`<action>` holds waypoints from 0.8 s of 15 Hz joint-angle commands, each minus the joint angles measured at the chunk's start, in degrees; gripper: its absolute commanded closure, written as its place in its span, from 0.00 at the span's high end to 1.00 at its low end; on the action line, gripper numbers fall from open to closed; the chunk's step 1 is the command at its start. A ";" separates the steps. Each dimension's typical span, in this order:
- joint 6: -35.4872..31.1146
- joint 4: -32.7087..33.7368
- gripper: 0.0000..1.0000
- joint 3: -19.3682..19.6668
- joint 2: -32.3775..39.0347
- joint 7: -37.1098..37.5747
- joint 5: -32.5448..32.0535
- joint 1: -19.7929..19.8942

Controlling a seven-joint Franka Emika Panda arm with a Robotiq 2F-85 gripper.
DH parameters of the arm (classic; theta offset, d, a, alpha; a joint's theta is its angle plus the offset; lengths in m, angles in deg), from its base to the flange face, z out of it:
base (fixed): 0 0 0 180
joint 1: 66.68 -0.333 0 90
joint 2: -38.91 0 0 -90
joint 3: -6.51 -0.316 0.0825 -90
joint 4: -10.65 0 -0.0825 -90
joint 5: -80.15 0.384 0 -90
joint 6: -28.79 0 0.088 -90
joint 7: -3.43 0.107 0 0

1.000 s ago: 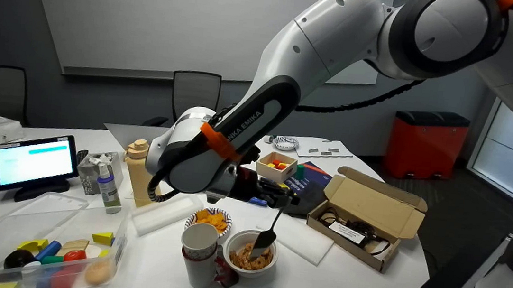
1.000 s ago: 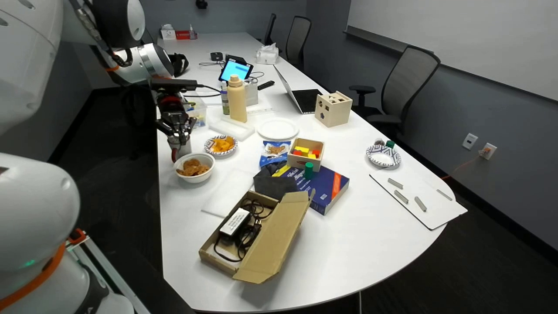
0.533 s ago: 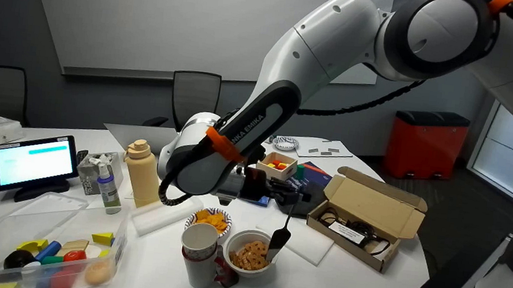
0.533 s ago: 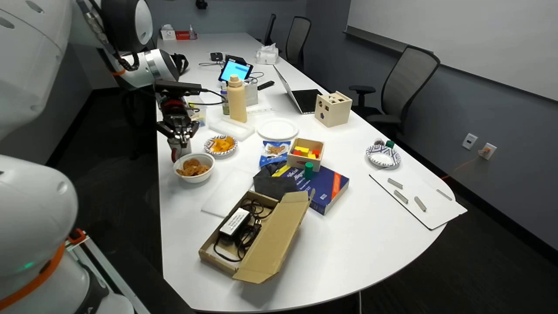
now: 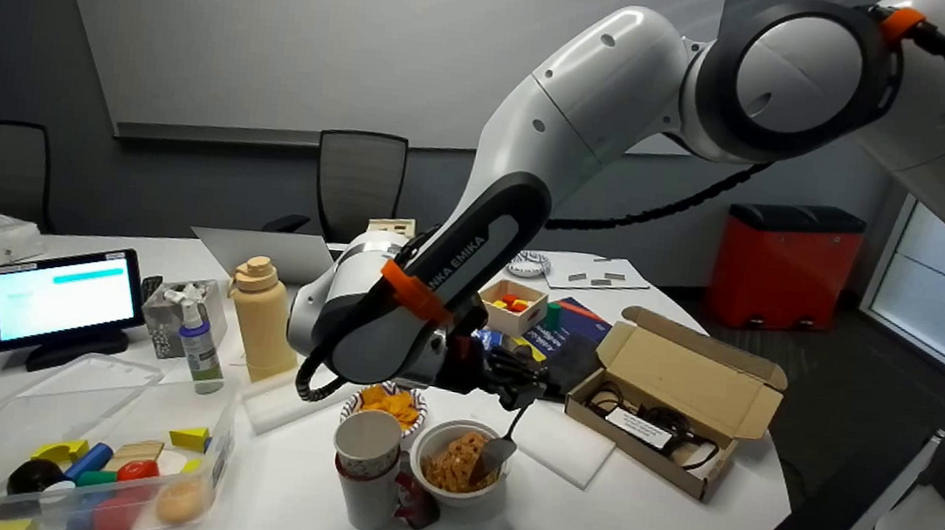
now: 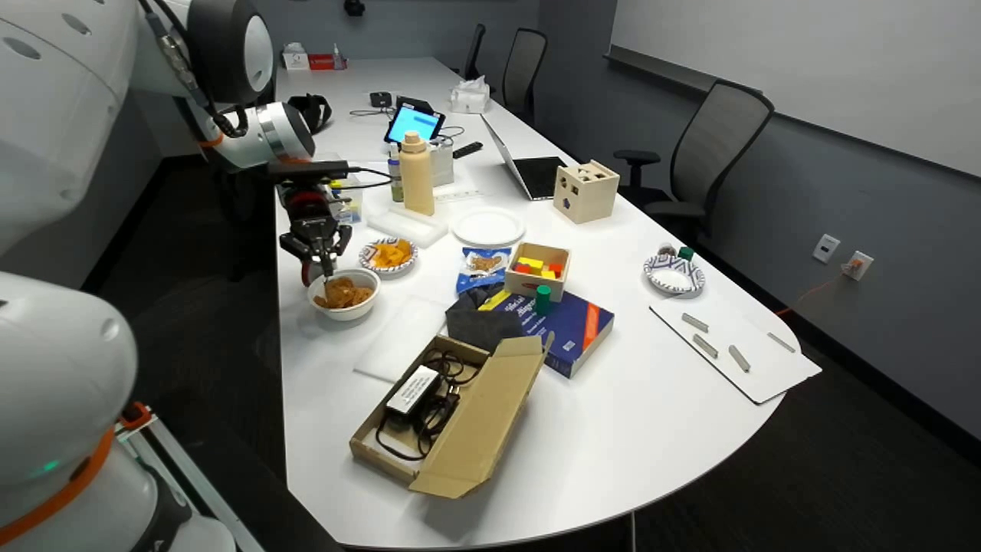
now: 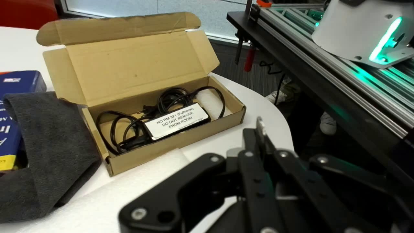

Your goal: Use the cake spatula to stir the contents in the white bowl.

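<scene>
The white bowl point(image 5: 448, 499) stands on the table with orange-brown food pieces point(image 5: 452, 463) in it; it shows in both exterior views point(image 6: 352, 313). My gripper point(image 5: 526, 387) is above the bowl's rim, shut on the cake spatula's thin handle. The spatula point(image 5: 498, 452) slants down into the bowl, its blade's lower edge in the food at the side nearer the cardboard box. In the wrist view the gripper point(image 7: 259, 139) pinches the handle's flat silver end point(image 7: 260, 127); the blade and bowl are out of that view.
Stacked cups point(image 5: 367, 478) stand right beside the bowl. A patterned bowl of orange chips point(image 5: 389, 403) is just behind. An open cardboard box point(image 5: 659, 408) with cables, a white foam sheet point(image 5: 568, 444), a tan bottle point(image 5: 263, 318) and a clear tub of blocks point(image 5: 184, 502) are around.
The gripper first moved toward the cardboard box side, then came lower. The spatula blade went from the bowl's middle to its side and now tilts more into the food. The bowl shifted slightly.
</scene>
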 commanded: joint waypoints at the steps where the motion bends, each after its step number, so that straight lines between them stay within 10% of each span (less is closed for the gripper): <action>1: 1.29 0.85 0.01 0.95 -0.03 3.04 -3.02 -0.79; 12: -6.81 1.69 0.01 0.06 0.03 10.40 -2.43 -0.67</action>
